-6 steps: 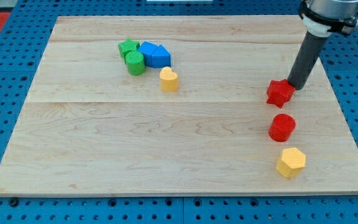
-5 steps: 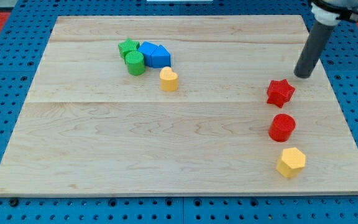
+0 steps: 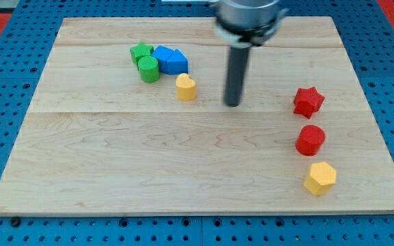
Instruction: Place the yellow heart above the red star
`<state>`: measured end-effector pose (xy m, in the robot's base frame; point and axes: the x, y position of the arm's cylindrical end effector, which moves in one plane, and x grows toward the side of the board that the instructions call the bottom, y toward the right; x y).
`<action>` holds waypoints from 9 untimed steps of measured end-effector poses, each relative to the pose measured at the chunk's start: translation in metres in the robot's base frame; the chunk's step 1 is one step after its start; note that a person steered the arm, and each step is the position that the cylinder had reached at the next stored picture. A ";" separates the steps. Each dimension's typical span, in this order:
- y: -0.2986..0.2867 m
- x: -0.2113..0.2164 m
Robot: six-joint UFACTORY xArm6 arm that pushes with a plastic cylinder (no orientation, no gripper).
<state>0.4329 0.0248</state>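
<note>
Rod between heart and star, no jaws on this rig.
My tip (image 3: 232,104) sits right of yellow heart (image 3: 186,87), well left of red star (image 3: 308,102); wrong-side approach risks shoving heart into green cylinder (image 3: 149,70) cluster.

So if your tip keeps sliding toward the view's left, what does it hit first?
Probably the yellow heart: my tip sits just right of it, slightly lower in the view, so it might only clip its lower edge.
</note>
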 end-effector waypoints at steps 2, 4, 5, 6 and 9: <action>-0.091 -0.014; -0.026 -0.053; -0.012 -0.086; -0.021 -0.121; 0.062 -0.135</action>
<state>0.2974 0.0866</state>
